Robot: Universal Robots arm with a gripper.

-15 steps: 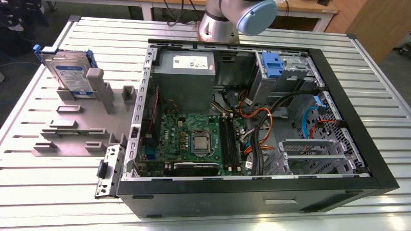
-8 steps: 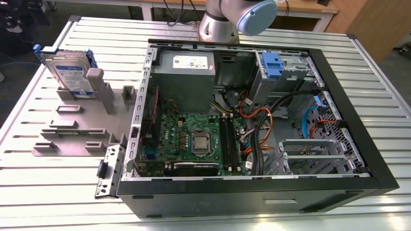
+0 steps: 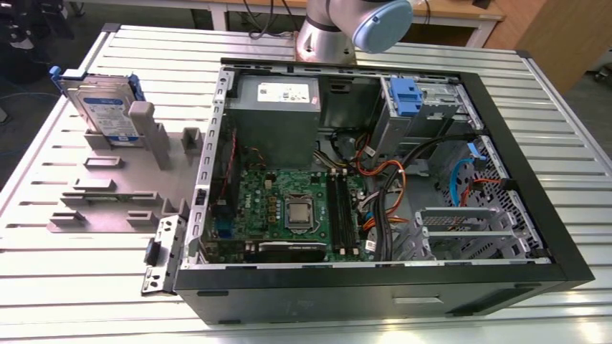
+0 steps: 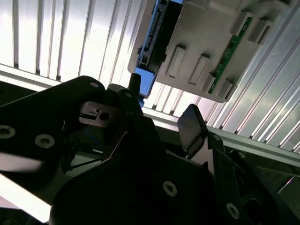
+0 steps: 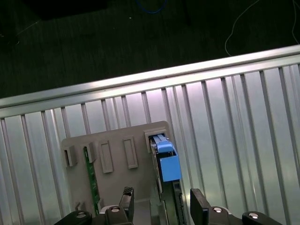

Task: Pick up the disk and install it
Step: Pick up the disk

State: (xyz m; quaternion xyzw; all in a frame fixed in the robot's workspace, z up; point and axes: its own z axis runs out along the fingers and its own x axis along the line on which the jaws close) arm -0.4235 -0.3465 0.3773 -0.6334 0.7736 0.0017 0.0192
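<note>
Slatted aluminium counter (image 3: 564, 136). Your silver hard disk in its blue carrier (image 3: 100, 107) stands in the grey plastic fixture (image 3: 125, 193), at the exterior view's left of the open black computer case (image 3: 383, 290). The gripper (image 5: 162, 201) hangs above the disk, fingers spread, holding nothing.

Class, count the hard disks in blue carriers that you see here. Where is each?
1. The disk stands on edge in the grey holder on the table, at the exterior view's left, outside the computer case. More may be hidden inside that case.
</note>
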